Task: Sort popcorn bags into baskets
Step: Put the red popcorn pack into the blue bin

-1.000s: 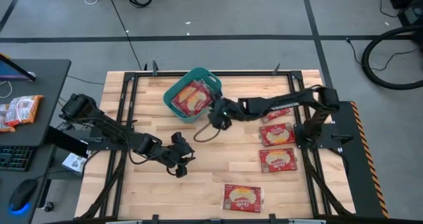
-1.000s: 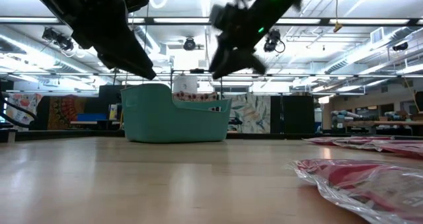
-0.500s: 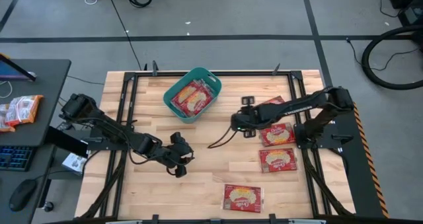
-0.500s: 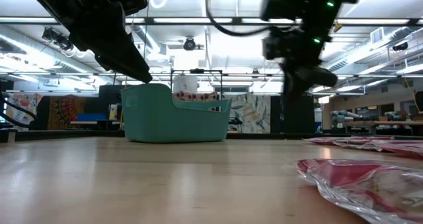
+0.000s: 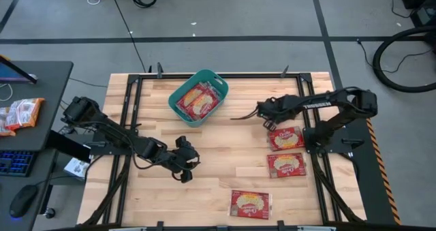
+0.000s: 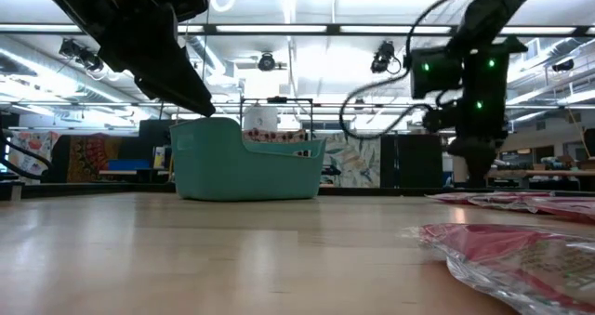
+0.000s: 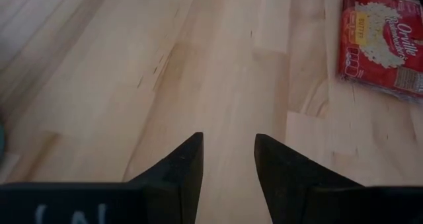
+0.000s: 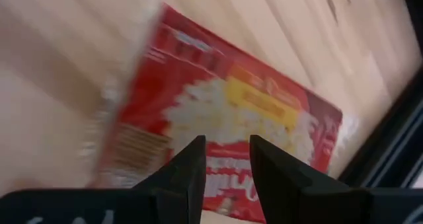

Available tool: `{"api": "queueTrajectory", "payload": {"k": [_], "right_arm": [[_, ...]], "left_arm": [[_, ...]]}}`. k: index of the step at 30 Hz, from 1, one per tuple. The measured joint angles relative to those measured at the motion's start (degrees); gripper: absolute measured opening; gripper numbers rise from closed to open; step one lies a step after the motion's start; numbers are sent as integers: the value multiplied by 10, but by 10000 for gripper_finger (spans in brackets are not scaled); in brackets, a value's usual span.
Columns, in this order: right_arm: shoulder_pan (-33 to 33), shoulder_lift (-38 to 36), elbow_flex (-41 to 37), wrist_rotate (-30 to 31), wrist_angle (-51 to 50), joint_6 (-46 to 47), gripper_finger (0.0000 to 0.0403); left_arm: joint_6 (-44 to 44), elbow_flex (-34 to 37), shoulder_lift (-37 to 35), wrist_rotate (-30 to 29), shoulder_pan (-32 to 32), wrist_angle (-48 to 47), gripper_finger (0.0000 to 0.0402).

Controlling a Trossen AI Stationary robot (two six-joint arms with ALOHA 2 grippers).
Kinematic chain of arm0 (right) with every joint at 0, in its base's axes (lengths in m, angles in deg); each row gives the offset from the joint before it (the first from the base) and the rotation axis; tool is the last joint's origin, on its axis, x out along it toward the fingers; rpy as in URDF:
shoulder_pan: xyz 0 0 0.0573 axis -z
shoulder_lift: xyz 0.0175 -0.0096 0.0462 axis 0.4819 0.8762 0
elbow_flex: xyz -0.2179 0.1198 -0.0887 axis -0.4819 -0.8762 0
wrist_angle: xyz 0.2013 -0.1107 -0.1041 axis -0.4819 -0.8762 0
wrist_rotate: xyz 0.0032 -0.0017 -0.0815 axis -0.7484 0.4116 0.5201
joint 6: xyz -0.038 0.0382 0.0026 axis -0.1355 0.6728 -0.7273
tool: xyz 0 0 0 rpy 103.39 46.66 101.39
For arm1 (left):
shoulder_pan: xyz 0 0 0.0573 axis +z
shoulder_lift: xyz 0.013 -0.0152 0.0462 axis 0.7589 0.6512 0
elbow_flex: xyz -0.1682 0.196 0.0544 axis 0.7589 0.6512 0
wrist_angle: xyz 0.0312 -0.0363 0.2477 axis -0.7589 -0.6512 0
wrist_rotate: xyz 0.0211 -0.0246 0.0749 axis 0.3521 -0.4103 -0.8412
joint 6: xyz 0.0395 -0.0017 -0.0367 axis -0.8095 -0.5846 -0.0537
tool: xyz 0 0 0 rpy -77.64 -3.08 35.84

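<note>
High view: right gripper (image 5: 266, 119) has swung from the basket (image 5: 198, 98) to the bags.
Its fingers slightly spread, empty, above a popcorn bag (image 8: 225, 118) lying flat, long axis across the row; left gripper (image 7: 228, 159) spread over bare bench (image 5: 225, 159).

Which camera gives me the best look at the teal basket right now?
The high view: it shows the whole teal basket from above, with the popcorn bags lying inside. The low view shows only its side wall, with bag edges peeking over the rim. Neither wrist view clearly shows it.
</note>
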State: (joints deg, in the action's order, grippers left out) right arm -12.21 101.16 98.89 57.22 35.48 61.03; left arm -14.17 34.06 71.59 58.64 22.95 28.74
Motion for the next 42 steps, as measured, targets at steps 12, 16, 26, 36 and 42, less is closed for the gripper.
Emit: {"api": "queueTrajectory", "payload": {"k": [12, 16, 26, 36, 42], "right_arm": [[47, 32, -28, -85, 81, -67, 121], [0, 33, -20, -160, 143, -68, 121], [-142, 37, -11, -376, 420, -98, 121], [-303, 28, 34, -178, 333, -321, 121], [-381, 28, 34, -75, 288, -467, 121]], "left_arm": [[0, 0, 0, -1, 0, 3, 141], [0, 0, 0, -16, 0, 13, 141], [-48, 0, 19, -47, 0, 105, 141], [-51, 0, 110, -21, 28, 226, 141], [-50, 0, 139, 11, 51, 280, 141]]}}
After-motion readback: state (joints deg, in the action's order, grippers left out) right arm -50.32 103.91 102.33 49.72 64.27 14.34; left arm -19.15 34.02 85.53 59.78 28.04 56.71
